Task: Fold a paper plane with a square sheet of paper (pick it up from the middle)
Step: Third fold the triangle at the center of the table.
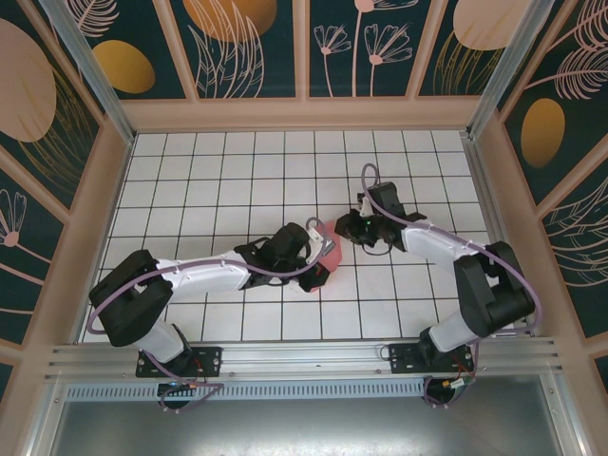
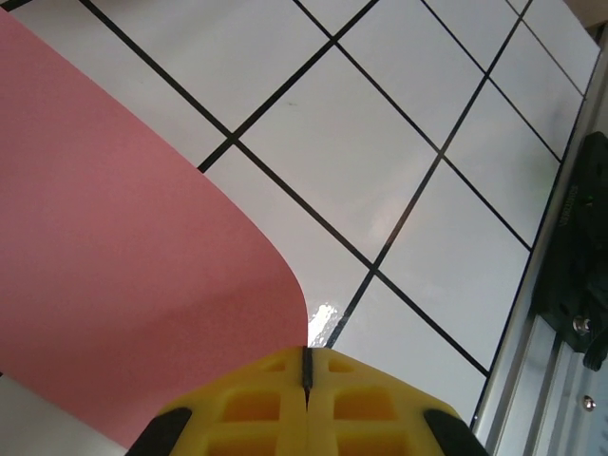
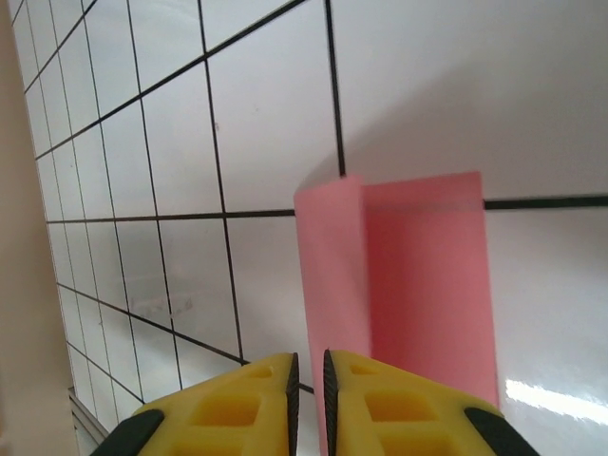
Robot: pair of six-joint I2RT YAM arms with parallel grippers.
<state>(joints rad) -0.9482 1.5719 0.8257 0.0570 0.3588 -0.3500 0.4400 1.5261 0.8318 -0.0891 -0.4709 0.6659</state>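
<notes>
The square sheet of paper [image 1: 330, 249] is salmon pink and lifted off the white grid table [image 1: 237, 180] between my two grippers. My left gripper [image 1: 319, 260] comes in from the left. In the left wrist view its yellow jaws meet with no gap, and the left gripper [image 2: 306, 366] is shut on the curved edge of the paper [image 2: 123, 266]. My right gripper [image 1: 348, 228] reaches in from the right. In the right wrist view the paper [image 3: 418, 285] stands folded, one flap running down to the right gripper [image 3: 311, 375], whose jaws show a narrow gap.
Patterned walls with beige frames [image 1: 106, 190] box in the table on three sides. An aluminium rail [image 1: 304, 356] runs along the near edge, with a black bracket [image 2: 579, 256] close to my left gripper. A beige wall [image 3: 19, 285] is to the right wrist's left.
</notes>
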